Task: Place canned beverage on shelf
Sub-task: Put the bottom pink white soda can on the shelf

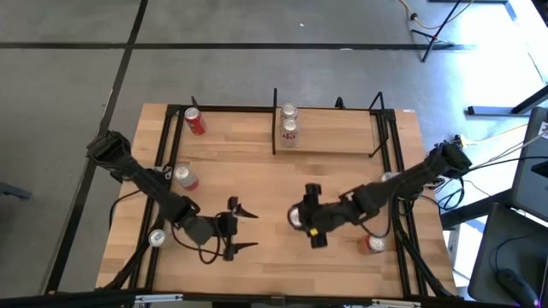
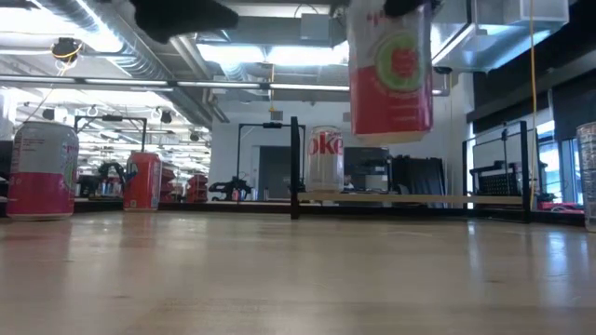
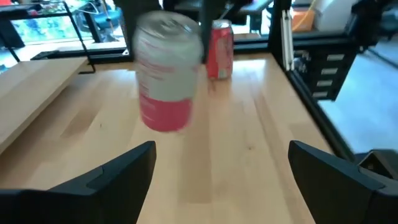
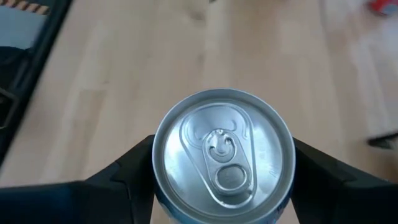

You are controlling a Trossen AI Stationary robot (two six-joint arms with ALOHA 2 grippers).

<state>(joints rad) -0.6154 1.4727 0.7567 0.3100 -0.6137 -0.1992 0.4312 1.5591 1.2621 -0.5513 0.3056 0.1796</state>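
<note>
Altogether eight cans (image 1: 296,217), two on shelf (image 1: 338,142)

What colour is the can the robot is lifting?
The can in the right gripper is pale silvery-white with a pinkish-red band; the low view shows it best.

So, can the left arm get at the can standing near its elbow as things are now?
Probably yes: the left tool is open and empty, and nothing stands between it and that can, though the arm must fold back toward itself.
</note>
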